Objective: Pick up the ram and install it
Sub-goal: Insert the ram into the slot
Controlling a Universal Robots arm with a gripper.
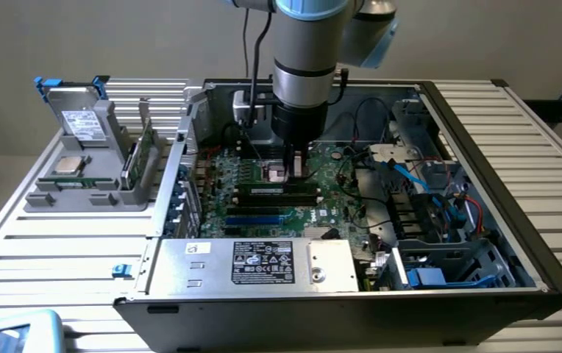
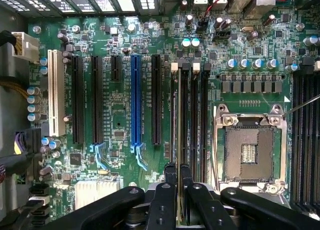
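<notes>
Working from the big things down: the slatted table (image 1: 516,125) carries the open computer case (image 1: 502,176). My arm (image 1: 306,66) reaches down into the case over the motherboard (image 2: 120,125). The claw (image 2: 179,169) is drawn narrow and pinches the ram (image 2: 179,120) by its two flat faces, near one end as far as I can see. The stick stands on edge in line with the black memory slots (image 2: 197,115), just beside the empty processor socket (image 2: 248,152). I judge the ram to be light, thin and stiff along its length, but brittle. It won't forgive twisting or a skewed push, and its smooth faces could slip in a loose pinch. Gripping the flat sides near the upper edge, clear of the contact edge, looks right to me. The wrist view gives me the alignment, with the stick's edge a fine line running along a slot and the latches at the far end. From there I cannot tell whether it hangs above the slot or sits in it. The exterior view gives me height, with the claw low over the board, and it shows the grey parts holder (image 1: 84,198) well apart on the exterior view's left.
</notes>
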